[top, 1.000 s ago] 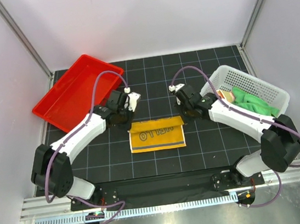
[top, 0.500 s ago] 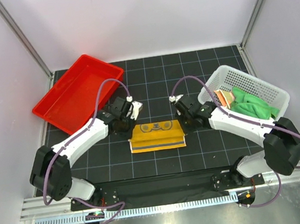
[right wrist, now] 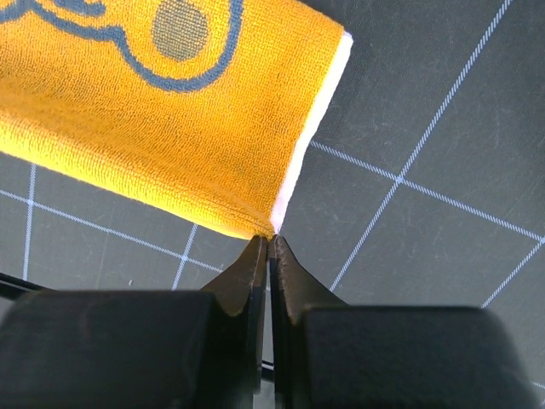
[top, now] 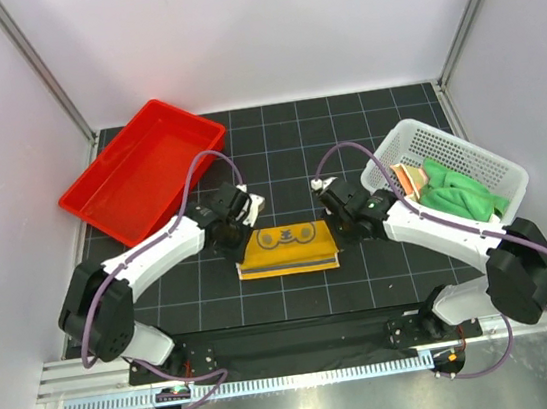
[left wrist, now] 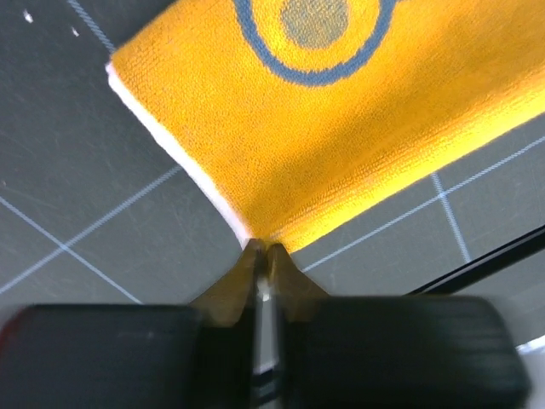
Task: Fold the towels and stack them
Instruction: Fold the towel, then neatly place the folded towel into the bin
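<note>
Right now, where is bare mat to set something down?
Free: far mat between red tray and white basket; near strip between yellow towel and arm bases. Crowded: left gripper and right gripper at the towel's far corners.

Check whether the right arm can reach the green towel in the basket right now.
Probably, yes: the green towel lies exposed in the open white basket beside that arm. First the right gripper, shut on the yellow towel's corner, must let go.
</note>
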`<state>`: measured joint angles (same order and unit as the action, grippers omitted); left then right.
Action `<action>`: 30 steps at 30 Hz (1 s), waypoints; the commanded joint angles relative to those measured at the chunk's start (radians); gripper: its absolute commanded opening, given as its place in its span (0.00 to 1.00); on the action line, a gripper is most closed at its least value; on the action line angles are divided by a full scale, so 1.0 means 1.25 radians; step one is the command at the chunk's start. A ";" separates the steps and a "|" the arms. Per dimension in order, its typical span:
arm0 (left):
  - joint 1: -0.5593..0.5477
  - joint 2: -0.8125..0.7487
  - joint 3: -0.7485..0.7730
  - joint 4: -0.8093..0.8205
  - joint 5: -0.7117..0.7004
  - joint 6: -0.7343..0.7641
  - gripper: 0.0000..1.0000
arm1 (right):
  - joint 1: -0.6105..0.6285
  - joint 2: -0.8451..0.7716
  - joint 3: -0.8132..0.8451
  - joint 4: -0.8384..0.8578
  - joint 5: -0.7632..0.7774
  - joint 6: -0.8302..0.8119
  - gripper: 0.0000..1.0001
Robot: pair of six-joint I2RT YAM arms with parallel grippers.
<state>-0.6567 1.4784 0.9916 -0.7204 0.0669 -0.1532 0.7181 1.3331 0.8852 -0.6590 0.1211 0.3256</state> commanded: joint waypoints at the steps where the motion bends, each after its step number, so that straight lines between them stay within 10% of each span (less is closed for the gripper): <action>1: -0.007 0.016 0.031 -0.059 -0.031 -0.014 0.21 | 0.001 0.001 0.005 -0.032 0.025 0.016 0.15; 6: -0.011 -0.014 0.041 -0.080 -0.120 -0.042 0.38 | 0.002 -0.020 0.015 -0.075 -0.010 0.034 0.34; 30: -0.010 0.032 -0.045 0.012 -0.076 -0.350 0.47 | 0.004 0.032 0.010 0.022 0.082 0.198 0.41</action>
<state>-0.6666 1.5272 0.9546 -0.7292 -0.0471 -0.5453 0.7181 1.3987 0.8955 -0.6601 0.1802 0.5385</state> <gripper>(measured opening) 0.480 0.410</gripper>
